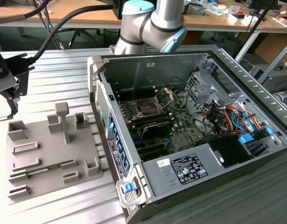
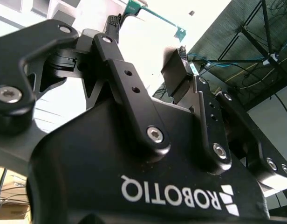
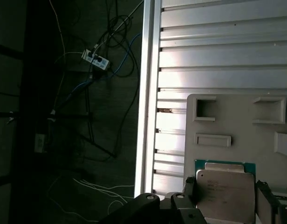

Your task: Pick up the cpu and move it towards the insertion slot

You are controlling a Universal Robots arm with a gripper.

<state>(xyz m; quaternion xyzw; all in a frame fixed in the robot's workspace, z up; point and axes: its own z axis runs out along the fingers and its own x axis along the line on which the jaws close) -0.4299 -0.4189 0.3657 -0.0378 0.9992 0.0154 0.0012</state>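
Between the two black fingers (image 3: 190, 189), in the first wrist view, I see the cpu (image 3: 225, 196), with its silvery top towards the camera and a thin green rim along its edge. The gripper (image 3: 225, 182) is half open around it, one finger against each opposite side. Behind the cpu lies a corner of the grey tray (image 3: 236, 121), on the slatted metal table (image 3: 218, 46). In the exterior view the gripper is at the exterior view's left, well apart from the insertion slot (image 1: 147, 108). The slot sits inside the open computer case (image 1: 181, 70), its metal frame tilted up.
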